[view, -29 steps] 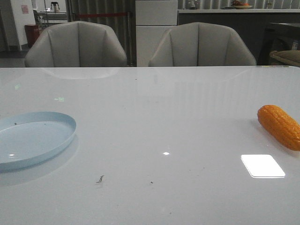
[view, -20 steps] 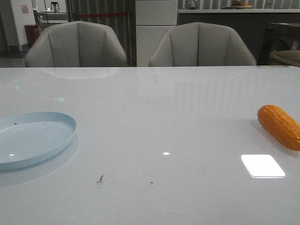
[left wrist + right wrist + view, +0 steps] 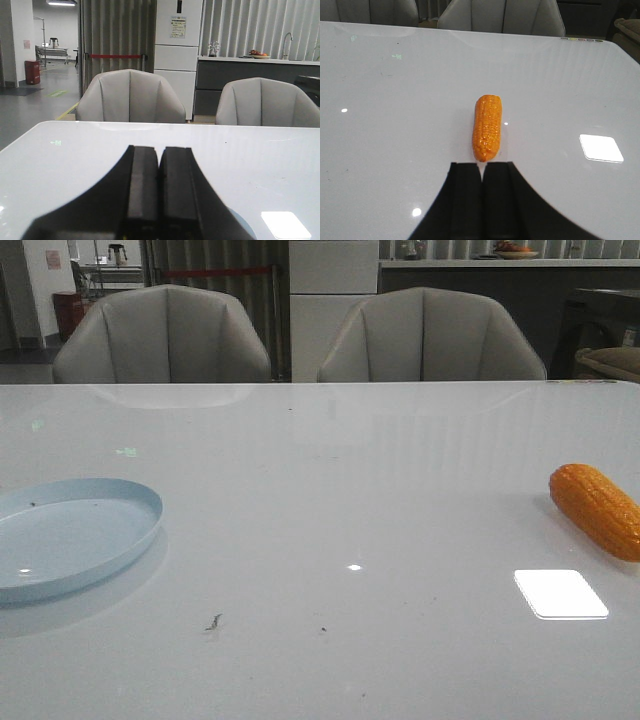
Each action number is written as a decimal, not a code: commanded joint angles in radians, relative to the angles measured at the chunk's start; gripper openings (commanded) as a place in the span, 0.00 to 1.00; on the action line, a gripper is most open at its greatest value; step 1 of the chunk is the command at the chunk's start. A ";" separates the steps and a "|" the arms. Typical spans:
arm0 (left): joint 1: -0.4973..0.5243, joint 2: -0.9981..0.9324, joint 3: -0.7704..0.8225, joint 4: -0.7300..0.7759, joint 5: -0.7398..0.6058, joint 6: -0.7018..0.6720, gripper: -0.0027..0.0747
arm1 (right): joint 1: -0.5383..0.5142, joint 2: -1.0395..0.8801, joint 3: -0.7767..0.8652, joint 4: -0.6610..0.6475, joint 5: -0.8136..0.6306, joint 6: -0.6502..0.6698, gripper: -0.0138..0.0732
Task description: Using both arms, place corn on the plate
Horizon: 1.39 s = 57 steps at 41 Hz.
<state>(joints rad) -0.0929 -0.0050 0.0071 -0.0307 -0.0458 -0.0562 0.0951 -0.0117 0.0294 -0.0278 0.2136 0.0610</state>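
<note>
Counter (image 3: pixel 330 490): white, glossy, carries both task things, well apart.
Plate (image 3: pixel 70 535): pale blue, empty, on robot's left side.
Corn (image 3: pixel 598 510): lies flat on right side, partly cut by front view edge; in right wrist view corn (image 3: pixel 487 127) sits just ahead of right tool (image 3: pixel 483 172).
Right tool: fingers pressed together, holding nothing. Judgement: spread fingers first, straddle cob across mid-width, descend, then pinch.
Left tool (image 3: pixel 159 160): pressed together, empty, aimed over counter.

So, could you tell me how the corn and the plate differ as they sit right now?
The corn is deep orange, elongated and bumpy; the plate is pale blue, round, shallow and smooth. The corn lies on the table's right side, the plate on the left. Both rest on the white table, untouched, and the plate holds nothing.
</note>
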 commanded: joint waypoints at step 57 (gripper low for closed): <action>0.002 0.605 -0.748 0.007 -0.214 0.000 0.15 | 0.001 0.596 -0.710 0.120 -0.385 0.026 0.19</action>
<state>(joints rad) -0.0929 0.5156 -0.7060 -0.0280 -0.2192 -0.0554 0.0951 0.4988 -0.6471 0.0957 -0.1646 0.0831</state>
